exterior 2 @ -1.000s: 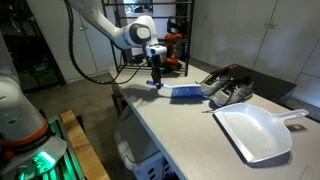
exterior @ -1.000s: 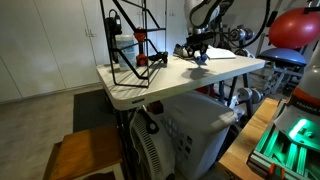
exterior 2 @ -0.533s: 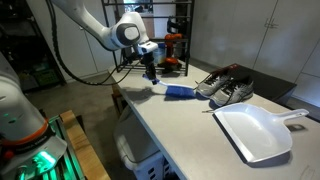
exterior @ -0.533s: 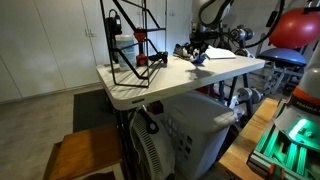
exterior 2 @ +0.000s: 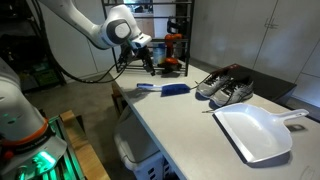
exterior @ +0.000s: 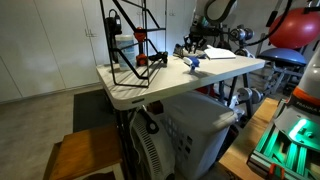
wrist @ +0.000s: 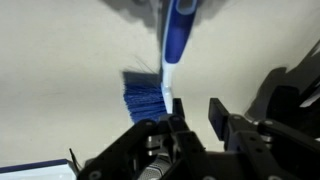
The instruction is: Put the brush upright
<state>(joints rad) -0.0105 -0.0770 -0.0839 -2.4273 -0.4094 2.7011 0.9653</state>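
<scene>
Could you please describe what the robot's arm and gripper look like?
The arm is glossy white, built of rounded, tube-like segments with darker bands at the joints. A black cable hangs beneath it. The gripper is black and blocky, and in the wrist view its fingers look matte and angular.

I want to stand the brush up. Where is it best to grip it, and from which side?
Grip the brush on its blue handle, from above, jaws across its width. It lies flat on the table, and the handle is slim and straight, while the bristles are wide and likely soft.
</scene>
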